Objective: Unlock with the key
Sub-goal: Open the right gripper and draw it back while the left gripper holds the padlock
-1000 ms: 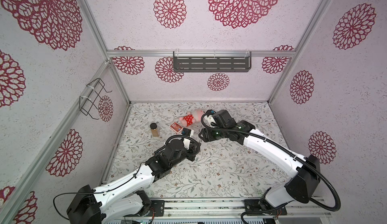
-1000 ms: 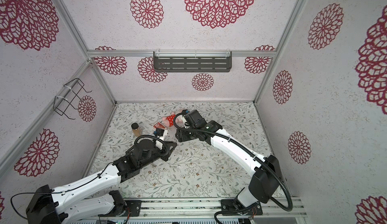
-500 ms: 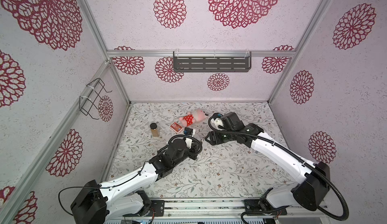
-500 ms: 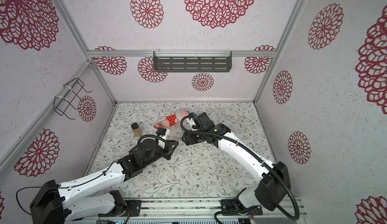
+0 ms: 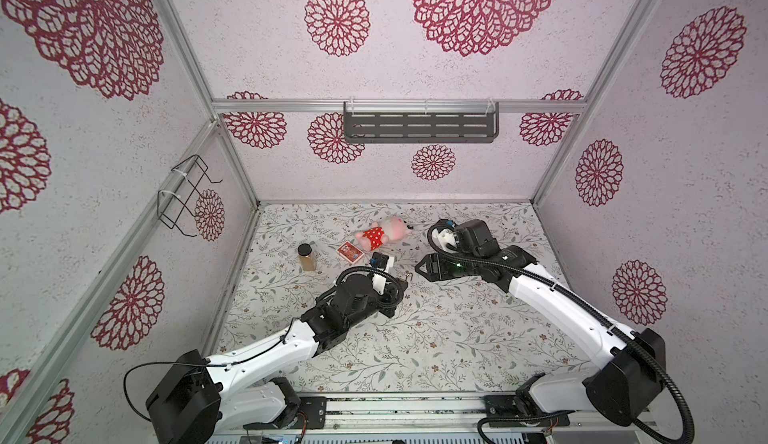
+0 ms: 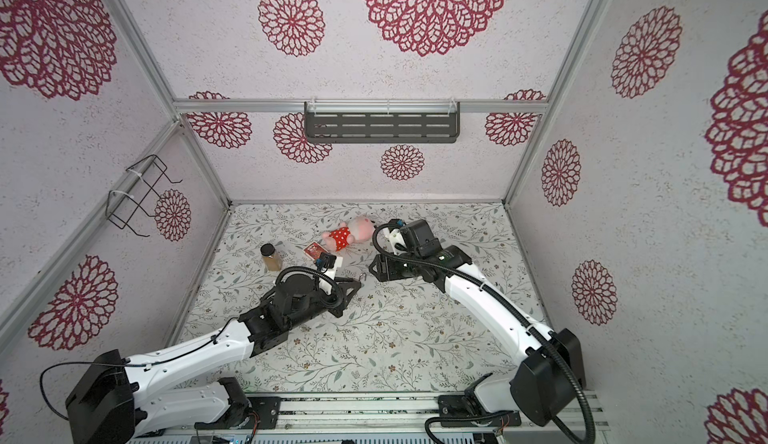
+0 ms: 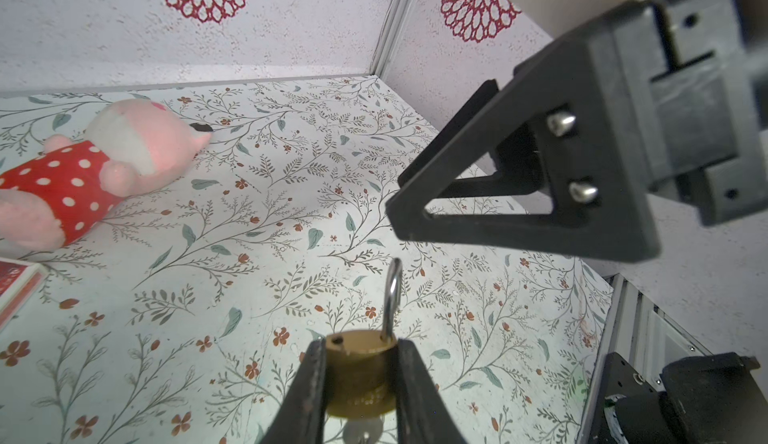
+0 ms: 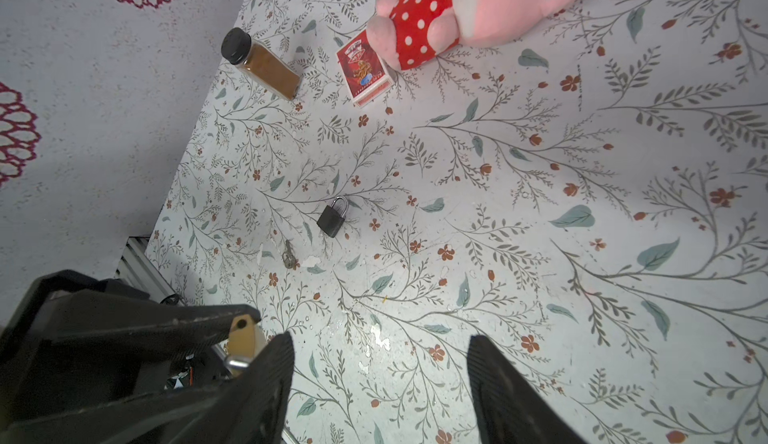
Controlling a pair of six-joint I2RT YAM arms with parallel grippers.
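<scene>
Nearest the front rail, a small key [image 8: 289,256] lay flat on the flowered table [image 5: 415,338], and a dark padlock [image 8: 332,217] lay just beyond it, near but not touching. Both showed only in the right wrist view. Further in, the left gripper [image 7: 360,347] was clamped on the brass padlock [image 7: 357,375], with one finger pressed against each side of its body. Its shackle [image 7: 390,296] stood up with one leg seated and the other hole in the body empty, so the lock was unlatched. Whether anything sat in its keyhole could not be told. Just beside it, not touching, the right gripper [image 8: 380,340] hung with its jaws spread wide and nothing between them. Beyond the grippers a red card box [image 5: 350,253] lay flat, one corner against the foot of a pink plush toy [image 5: 384,232] in a red spotted dress. A spice jar [image 5: 306,257] stood upright nearer the left wall. On the back wall hung a dark slotted shelf [image 5: 419,127], and a wire rack [image 5: 185,195] hung on the left wall.
</scene>
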